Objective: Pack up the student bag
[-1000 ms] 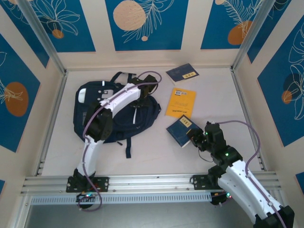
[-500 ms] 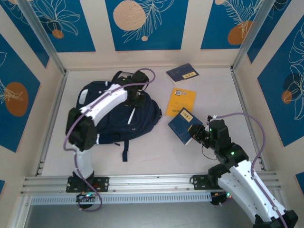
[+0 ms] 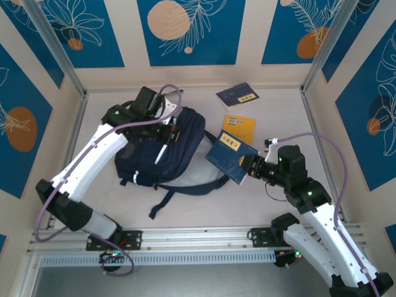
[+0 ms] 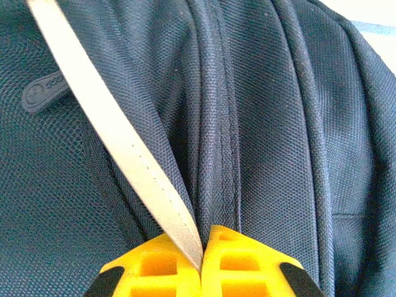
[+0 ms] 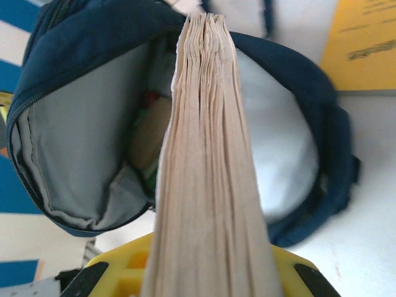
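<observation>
The student bag [image 3: 192, 139], dark navy with white stripes, lies left of centre with its top pulled up and its mouth facing right. My left gripper [image 3: 166, 125] is shut on the bag's fabric; in the left wrist view its yellow fingers [image 4: 244, 260] pinch a white stripe [image 4: 111, 124] and a navy fold together. My right gripper [image 3: 250, 166] is shut on a blue book [image 3: 228, 154], held just right of the bag's mouth. In the right wrist view the book's page edges [image 5: 207, 154] point into the grey-lined opening [image 5: 80, 142].
A yellow book [image 3: 240, 127] lies flat behind the held book, and another blue book [image 3: 238, 94] sits near the back wall. The bag's dark straps [image 3: 179, 190] trail toward the front. Something brownish [image 5: 151, 139] lies inside the bag.
My left gripper closed on the bag's top and pulled it up, opening the mouth toward the right. My right gripper carried the blue book left and up, to the opening.
</observation>
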